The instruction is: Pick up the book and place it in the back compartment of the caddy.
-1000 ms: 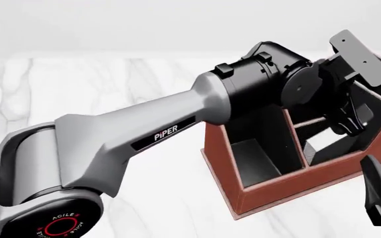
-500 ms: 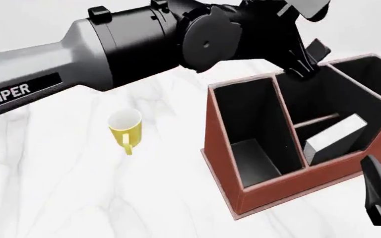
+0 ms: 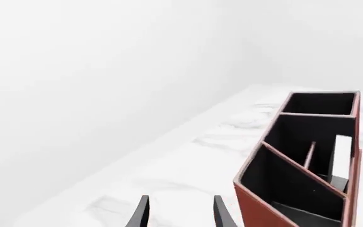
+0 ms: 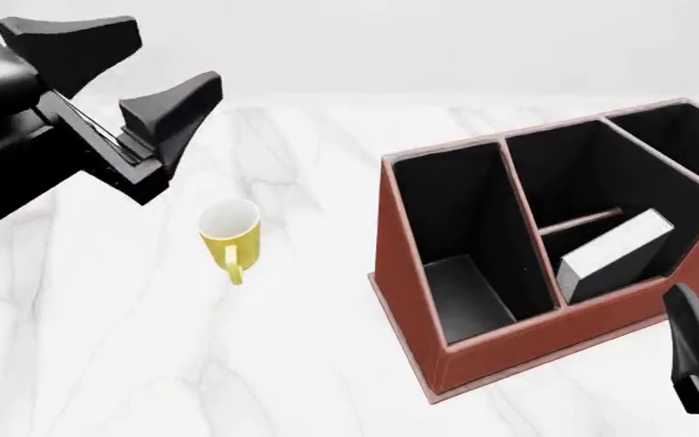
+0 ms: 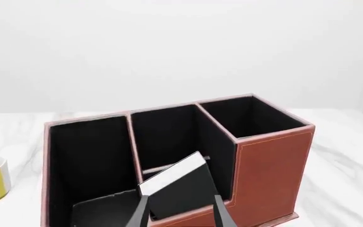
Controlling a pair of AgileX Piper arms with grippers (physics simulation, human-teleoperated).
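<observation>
Partly hidden: book (image 4: 614, 253), its lower end sunk behind the caddy (image 4: 508, 350) wall.
Book's place: tilted in the back compartment (image 4: 641, 273), nearest the arms.
Left gripper (image 4: 143, 77): spread wide, empty, high above the table (image 4: 143, 364).
Right gripper (image 5: 180, 212): fingers apart, empty, mostly cut off.
Nearby: yellow mug (image 4: 229, 238), left of the caddy, unobstructed.

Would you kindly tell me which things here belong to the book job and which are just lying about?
Job: thick black hardback book, leaning in the back compartment of the reddish-brown leather-look caddy; open left gripper.
Lying about: yellow mug; white marble table.
</observation>
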